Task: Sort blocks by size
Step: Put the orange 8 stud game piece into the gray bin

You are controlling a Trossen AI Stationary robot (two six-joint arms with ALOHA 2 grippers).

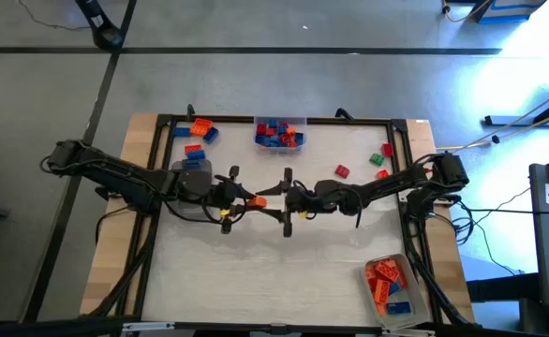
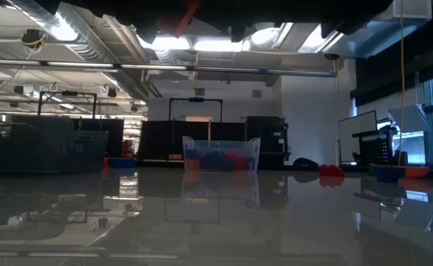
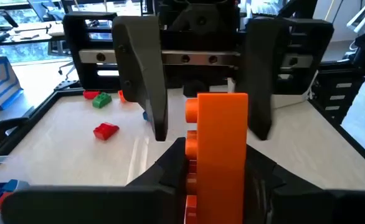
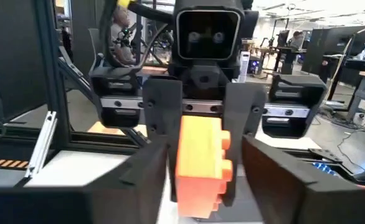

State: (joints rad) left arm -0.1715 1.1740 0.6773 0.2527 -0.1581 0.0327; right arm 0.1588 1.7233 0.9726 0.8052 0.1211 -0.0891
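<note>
An orange block (image 1: 256, 200) hangs in the air over the table's middle, with my left gripper (image 1: 244, 199) shut on it. My right gripper (image 1: 276, 198) faces it from the table's right. It is open, and its two fingers (image 3: 146, 74) stand on either side of the block's free end (image 3: 223, 109) with a narrow gap on each side. More blocks lie loose on the table: red, orange and blue ones (image 1: 198, 131) at the far left, red and green ones (image 1: 379, 161) at the right. My left gripper pinches the orange block's near end (image 3: 215, 186) between its two fingers. The fingers lie level and point toward the table's right. The block sticks out past the fingertips toward my right gripper, studs to one side, lifted clear of the table.
A clear tray (image 1: 279, 134) with blue and red blocks stands at the far edge. Another tray (image 1: 390, 285) with orange blocks stands at the near right corner. A black frame (image 1: 284, 120) rims the table. The near half of the table (image 1: 274, 281) is bare.
</note>
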